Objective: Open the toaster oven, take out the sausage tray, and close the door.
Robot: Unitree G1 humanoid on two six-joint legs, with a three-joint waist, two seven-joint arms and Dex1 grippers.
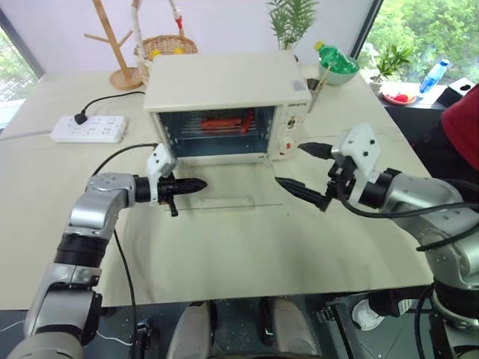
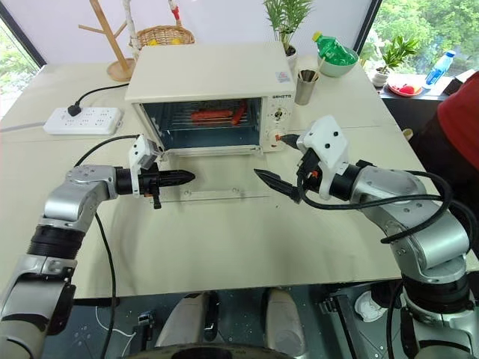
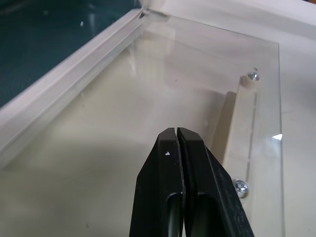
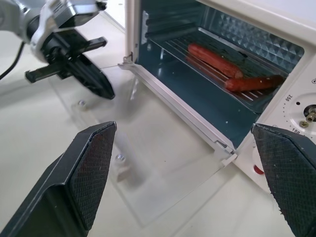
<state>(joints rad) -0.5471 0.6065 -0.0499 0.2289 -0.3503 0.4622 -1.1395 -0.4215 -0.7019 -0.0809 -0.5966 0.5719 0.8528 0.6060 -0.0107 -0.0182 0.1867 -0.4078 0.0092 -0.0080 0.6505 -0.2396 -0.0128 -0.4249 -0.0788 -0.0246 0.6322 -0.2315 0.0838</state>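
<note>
The cream-white toaster oven (image 1: 224, 78) stands at the back of the table with its cavity exposed. Its glass door (image 1: 232, 183) is folded down flat onto the table, the bar handle (image 3: 242, 123) under the front edge. Inside, the sausage tray (image 4: 217, 74) is a wire rack with two red-orange sausages (image 4: 212, 58). My left gripper (image 1: 200, 184) is shut and empty, hovering just over the left part of the door glass. My right gripper (image 1: 288, 163) is open wide, level with the oven's right front corner, holding nothing.
A white power strip (image 1: 88, 129) with a black cable lies at the left. Behind the oven are a wicker basket (image 1: 166, 46) and a wooden rack (image 1: 120, 52). A metal cup (image 1: 314, 93) and a green bowl (image 1: 337, 67) stand at the back right. A person's red sleeve (image 1: 464, 127) shows at the right.
</note>
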